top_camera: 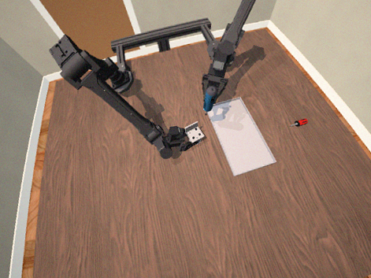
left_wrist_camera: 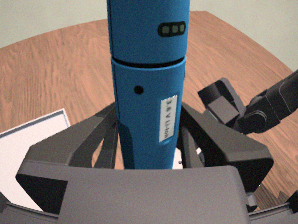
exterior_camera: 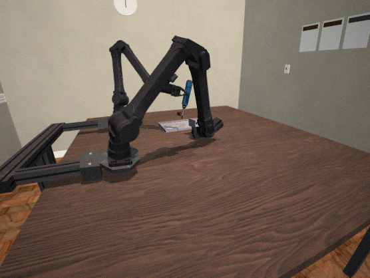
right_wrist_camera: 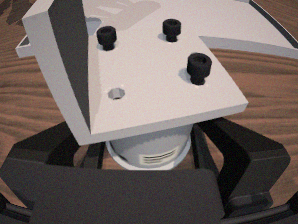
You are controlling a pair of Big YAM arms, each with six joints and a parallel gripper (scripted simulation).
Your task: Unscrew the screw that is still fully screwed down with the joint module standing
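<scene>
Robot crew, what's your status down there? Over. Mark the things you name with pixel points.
Left gripper (top_camera: 210, 87) (exterior_camera: 185, 93) (left_wrist_camera: 149, 125) shut on screwdriver (top_camera: 208, 102) (exterior_camera: 188, 94) (left_wrist_camera: 145, 110), tip off bracket (top_camera: 194, 132) (exterior_camera: 192, 122) (right_wrist_camera: 147, 65). Right gripper (top_camera: 195, 136) (exterior_camera: 195, 132) (right_wrist_camera: 150, 131) shut on joint module (right_wrist_camera: 152, 145). Three screws (right_wrist_camera: 199, 65) stand proud; fourth hole (right_wrist_camera: 116, 93) shows no raised head. Nothing seen blocking.
</scene>
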